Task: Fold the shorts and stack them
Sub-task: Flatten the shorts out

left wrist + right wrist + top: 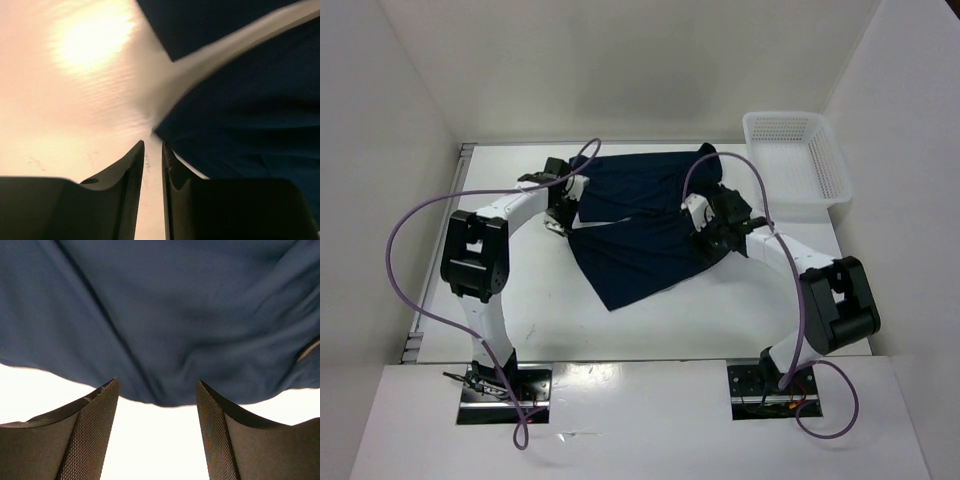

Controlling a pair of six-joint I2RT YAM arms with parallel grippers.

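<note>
Shorts (640, 240) spread; L end effector (153, 145) narrow, R end effector (157, 381) wide

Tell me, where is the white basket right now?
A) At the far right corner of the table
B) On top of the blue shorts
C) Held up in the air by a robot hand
A: the white basket sits at the far right corner of the table, a little apart from the shorts.
</note>
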